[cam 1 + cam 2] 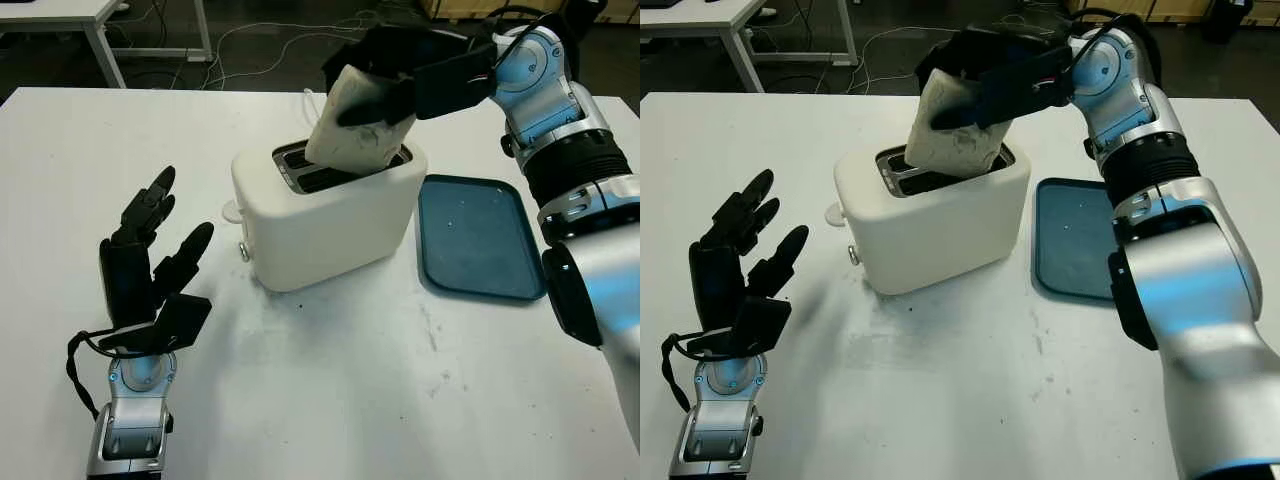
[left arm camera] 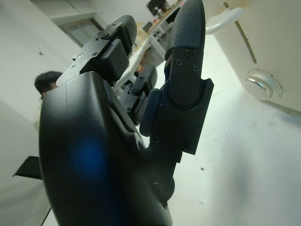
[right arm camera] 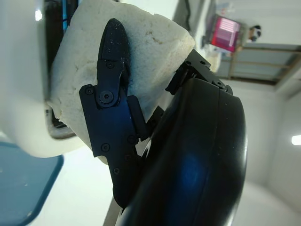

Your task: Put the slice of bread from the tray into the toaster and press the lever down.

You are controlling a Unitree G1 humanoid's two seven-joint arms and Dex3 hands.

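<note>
A white slice of bread (image 1: 358, 128) stands tilted over the cream toaster (image 1: 330, 215), its lower edge still above the slots. My right hand (image 1: 385, 75) is shut on the slice from above and behind, its fingers (image 3: 110, 101) pressed against the bread (image 3: 141, 52). The toaster's lever (image 1: 232, 211) juts from its left end, in the raised position. The blue tray (image 1: 478, 238) lies bare to the right of the toaster. My left hand (image 1: 150, 260) is open, held upright over the table left of the toaster, apart from the lever (image 2: 225, 16).
The white table (image 1: 350, 390) spreads around the toaster. Cables and table legs (image 1: 110, 50) lie on the floor beyond the far edge. A person's head (image 2: 47, 82) appears in the left wrist view behind my hand.
</note>
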